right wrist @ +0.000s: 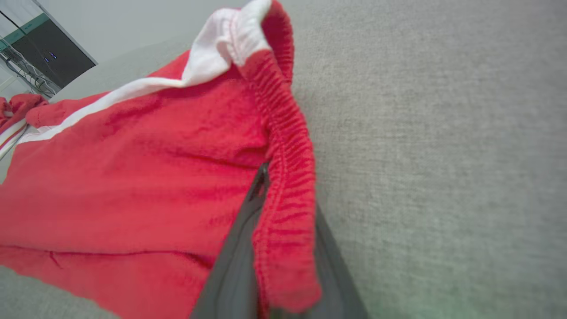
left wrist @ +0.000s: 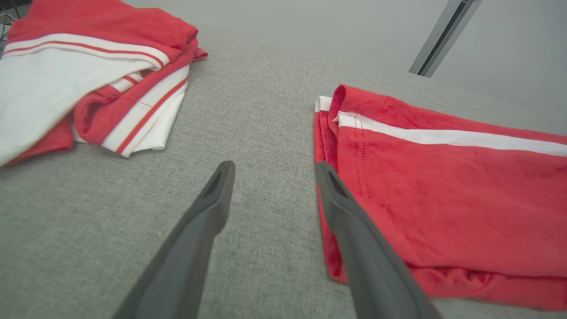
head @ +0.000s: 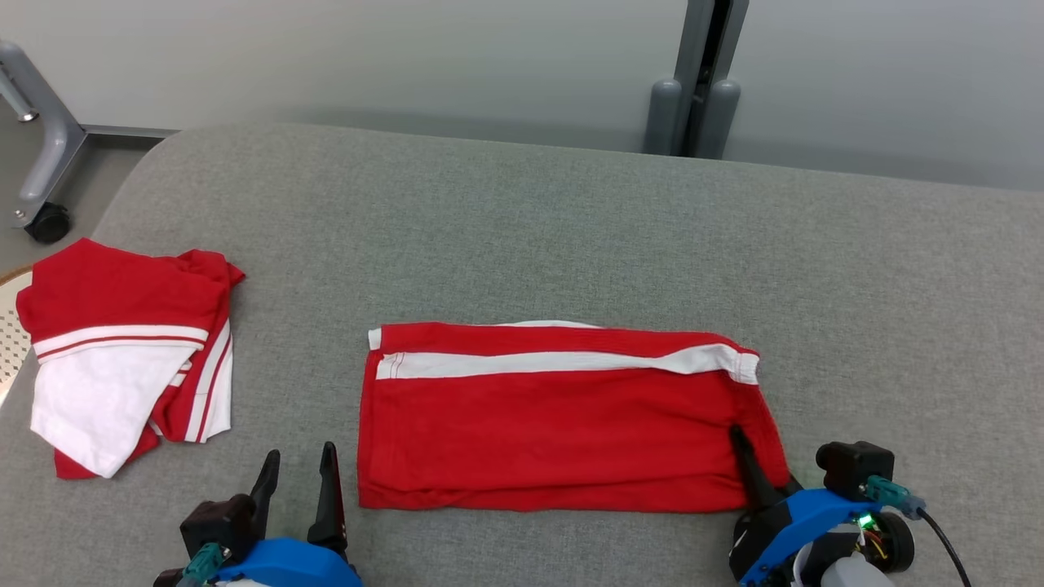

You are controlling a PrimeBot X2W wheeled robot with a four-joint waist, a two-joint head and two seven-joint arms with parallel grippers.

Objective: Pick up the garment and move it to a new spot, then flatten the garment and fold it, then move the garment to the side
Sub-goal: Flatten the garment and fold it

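Grey woven cloth covers the tabletop (head: 571, 212), which runs back to a pale wall with a dark upright post (head: 703, 73) behind it; a grey frame on a black caster (head: 47, 222) stands on the floor at the far left corner. The garment (head: 555, 424), red shorts with a white side stripe, lies folded into a flat, wide rectangle near the front edge of the tabletop, roughly in the middle, its stripe along the far side. The right hand (head: 740, 440) is at the garment's near right corner, pinching the gathered elastic waistband (right wrist: 288, 146). One dark finger lies on top of the red cloth and the other sits beneath the band, which bunches up between them in the right wrist view. The left hand (head: 301, 452) is spread wide and holds nothing. It sits low over the bare tabletop just beside the garment's near left corner, and in the left wrist view one finger (left wrist: 350, 221) crosses in front of that edge. A second red and white garment (head: 122, 350) lies in a loose heap at the left end of the tabletop, well apart from the folded one.
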